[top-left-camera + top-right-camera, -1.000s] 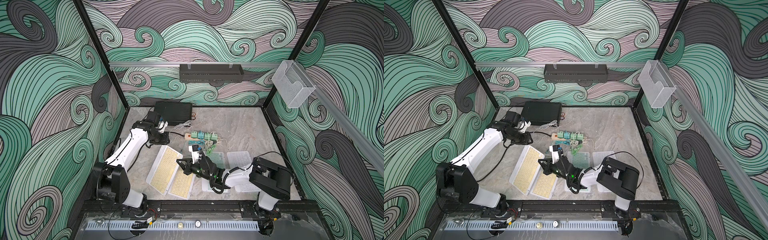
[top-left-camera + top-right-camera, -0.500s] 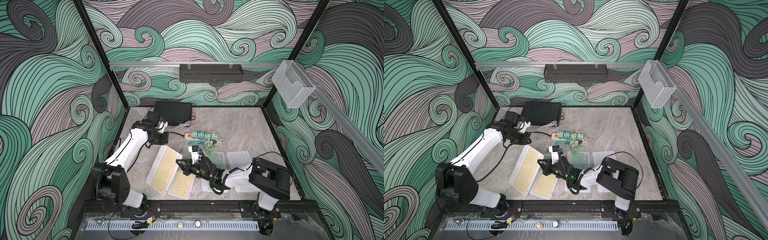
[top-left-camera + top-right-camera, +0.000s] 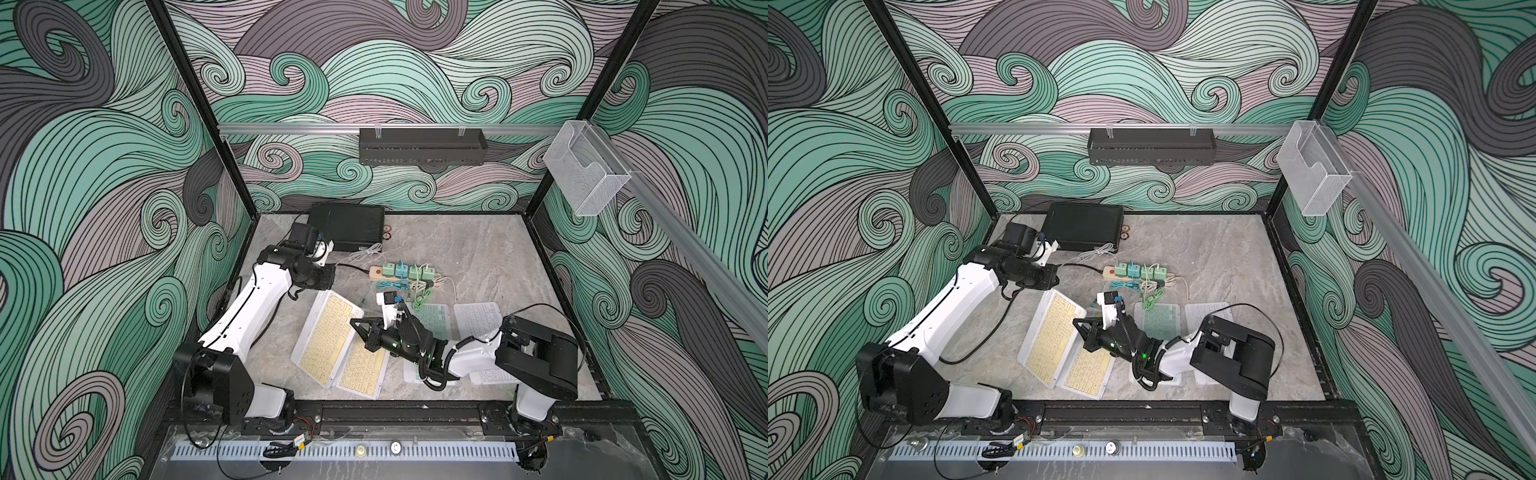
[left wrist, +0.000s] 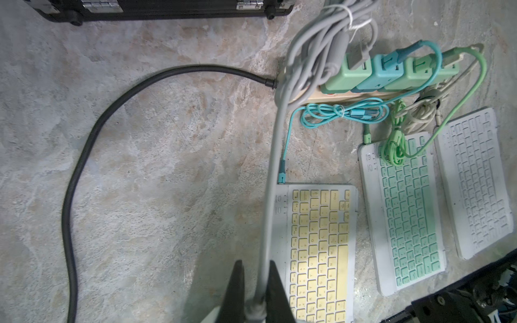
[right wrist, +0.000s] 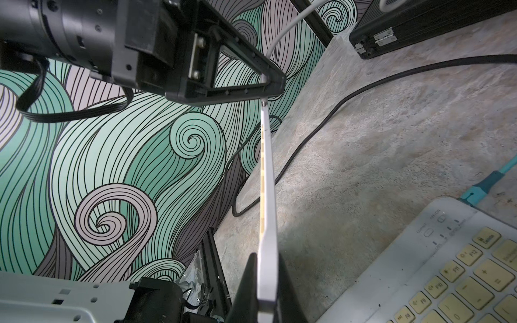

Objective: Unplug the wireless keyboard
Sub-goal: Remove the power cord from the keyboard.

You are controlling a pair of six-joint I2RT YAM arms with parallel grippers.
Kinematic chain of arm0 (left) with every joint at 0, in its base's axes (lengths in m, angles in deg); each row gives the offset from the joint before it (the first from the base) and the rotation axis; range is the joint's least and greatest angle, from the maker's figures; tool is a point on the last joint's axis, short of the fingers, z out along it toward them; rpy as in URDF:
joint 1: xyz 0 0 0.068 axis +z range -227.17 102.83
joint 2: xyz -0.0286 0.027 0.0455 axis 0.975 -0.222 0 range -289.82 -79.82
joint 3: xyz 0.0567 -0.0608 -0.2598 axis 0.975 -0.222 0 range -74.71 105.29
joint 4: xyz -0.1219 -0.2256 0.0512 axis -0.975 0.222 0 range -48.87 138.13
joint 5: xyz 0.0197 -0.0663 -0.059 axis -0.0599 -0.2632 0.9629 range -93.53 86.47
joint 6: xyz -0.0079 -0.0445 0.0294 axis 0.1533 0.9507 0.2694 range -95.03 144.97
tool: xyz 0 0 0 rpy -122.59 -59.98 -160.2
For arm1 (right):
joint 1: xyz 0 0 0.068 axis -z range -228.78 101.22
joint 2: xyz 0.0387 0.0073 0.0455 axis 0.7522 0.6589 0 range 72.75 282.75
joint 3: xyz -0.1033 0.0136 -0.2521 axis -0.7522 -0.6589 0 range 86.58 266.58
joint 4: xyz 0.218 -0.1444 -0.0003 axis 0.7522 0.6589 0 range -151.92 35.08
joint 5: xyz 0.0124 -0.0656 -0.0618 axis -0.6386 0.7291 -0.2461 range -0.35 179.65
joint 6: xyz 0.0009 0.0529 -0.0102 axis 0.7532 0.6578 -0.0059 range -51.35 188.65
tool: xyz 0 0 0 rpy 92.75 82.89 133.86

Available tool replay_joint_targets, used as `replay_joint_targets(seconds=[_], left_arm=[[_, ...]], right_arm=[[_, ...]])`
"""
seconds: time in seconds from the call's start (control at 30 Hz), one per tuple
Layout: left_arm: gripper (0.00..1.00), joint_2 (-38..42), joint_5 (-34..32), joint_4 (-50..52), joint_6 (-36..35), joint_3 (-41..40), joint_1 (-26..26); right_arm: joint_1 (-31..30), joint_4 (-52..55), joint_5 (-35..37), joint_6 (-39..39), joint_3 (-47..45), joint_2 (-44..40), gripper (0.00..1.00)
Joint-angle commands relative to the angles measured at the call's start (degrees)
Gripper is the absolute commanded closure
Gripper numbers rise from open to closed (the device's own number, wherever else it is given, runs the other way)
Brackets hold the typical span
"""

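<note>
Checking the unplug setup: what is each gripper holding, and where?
Left gripper pinches the grey cable at its plug end; right gripper clamps the raised yellow keyboard by its edge.

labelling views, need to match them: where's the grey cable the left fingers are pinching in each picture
Both top views: grey cable bundled in front of the black case.
Left wrist: running from the left fingers to the power strip.
Right wrist: curving away behind the left fingers, towards the case.
Shared landmark: black power cord.
</note>
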Motion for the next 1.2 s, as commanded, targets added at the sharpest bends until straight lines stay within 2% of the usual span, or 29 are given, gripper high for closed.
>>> replay_joint_targets(seconds=[0.0, 0.2, 0.3, 0.6, 0.77, 0.93, 1.17], left_arm=[[1.0, 1.0, -1.0, 0.2, 0.8, 0.6, -1.0], [1.0, 1.1, -1.3, 0.4, 0.5, 0.7, -1.9], [1.0, 1.7, 1.2, -0.3, 0.4, 0.3, -1.7], [1.0, 1.0, 5.0, -1.5, 3.5, -0.8, 3.1], [1.0, 1.9, 1.6, -0.2, 2.8, 0.2, 2.3], [1.0, 4.5, -3.7, -1.4, 1.2, -0.5, -1.9], [1.0, 2.9, -7.2, -0.2, 0.3, 0.1, -4.5]], right_arm=[[-0.8, -1.4, 0.9, 0.3, 0.8, 1.2, 1.0], [-1.7, -1.2, 1.3, -0.1, 1.7, 2.1, 1.0], [-2.3, -1.2, 1.9, -0.3, 1.9, 2.3, 1.0], [-3.8, -0.8, 4.3, -1.0, 2.1, 2.4, 1.0], [-4.0, -0.7, 4.8, -0.6, 2.4, 3.1, 1.0], [-4.0, -0.7, 4.6, 0.3, 3.0, 3.9, 1.0], [-3.8, -1.5, 4.0, 1.6, 3.1, 5.1, 1.0]])
